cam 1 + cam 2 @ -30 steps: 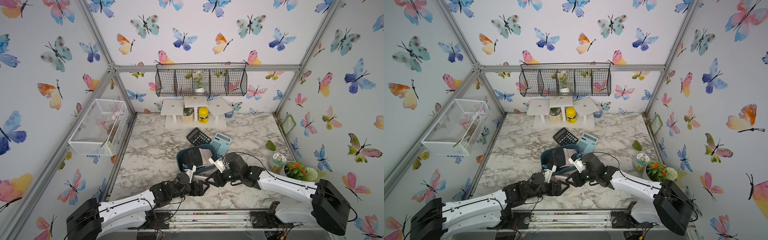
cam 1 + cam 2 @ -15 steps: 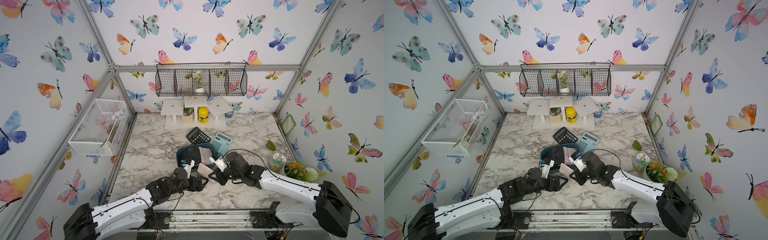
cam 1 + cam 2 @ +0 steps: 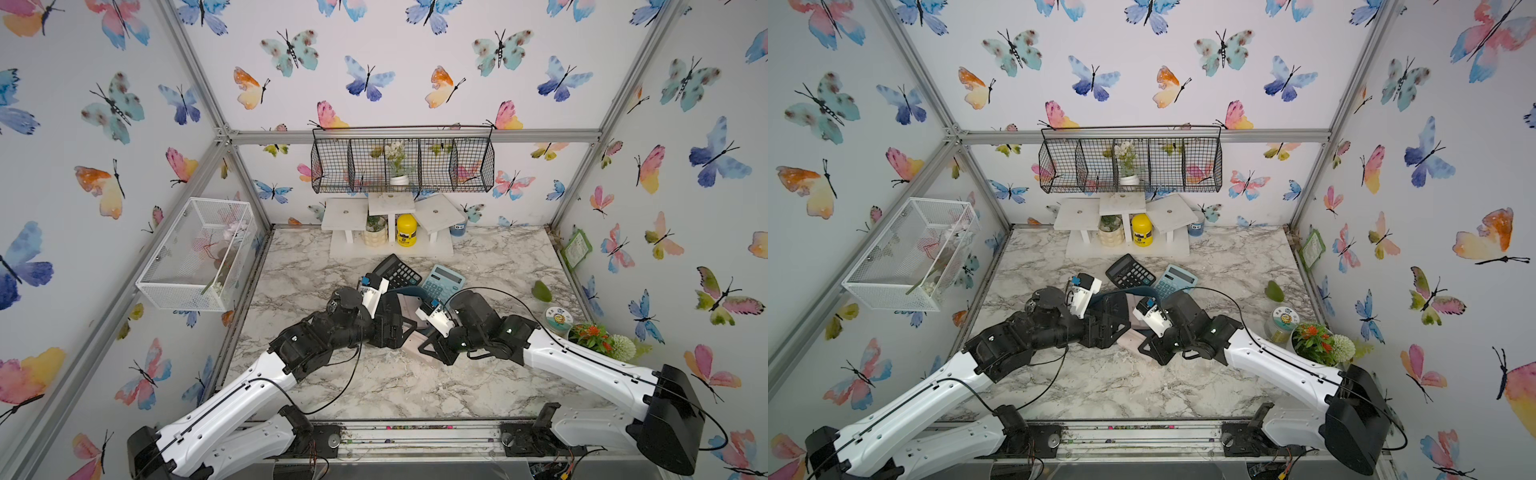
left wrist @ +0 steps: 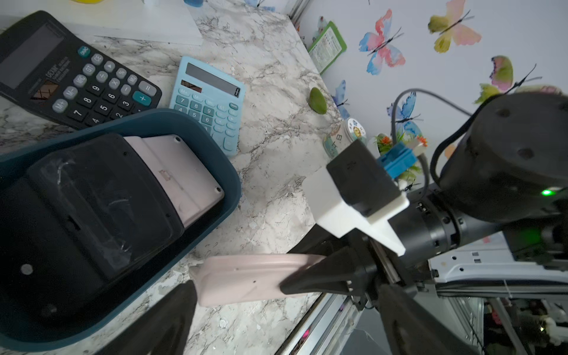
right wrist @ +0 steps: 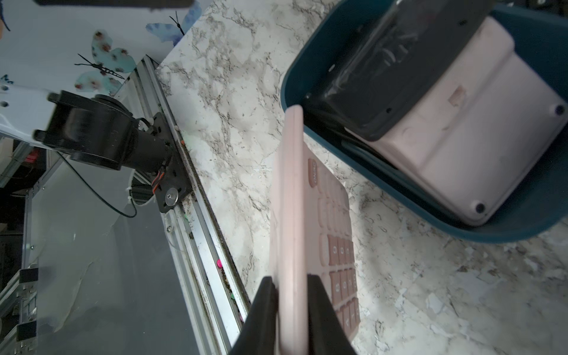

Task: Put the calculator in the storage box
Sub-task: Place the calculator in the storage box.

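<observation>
The pink calculator (image 5: 292,215) is held on edge well above the marble, close to the storage box's near rim. My right gripper (image 5: 290,279) is shut on its end, also seen from the left wrist view (image 4: 246,279) and in both top views (image 3: 411,343) (image 3: 1128,338). The teal storage box (image 4: 227,172) (image 5: 295,80) holds a face-down black calculator (image 4: 92,199) and a face-down pink one (image 4: 181,175). My left gripper (image 4: 287,295) is open, its fingers either side of the held calculator without touching it. In the top views it hovers over the box (image 3: 390,320).
A black calculator (image 3: 397,270) and a light blue calculator (image 3: 442,282) lie just behind the box. A green leaf (image 3: 541,291), a round tin (image 3: 559,318) and a flower pot (image 3: 594,336) sit along the right. A white riser with a yellow jar (image 3: 406,230) stands at the back.
My right gripper has shut on the pink calculator's end. The left arm has moved toward the back over the box, and its jaws have spread wider.
</observation>
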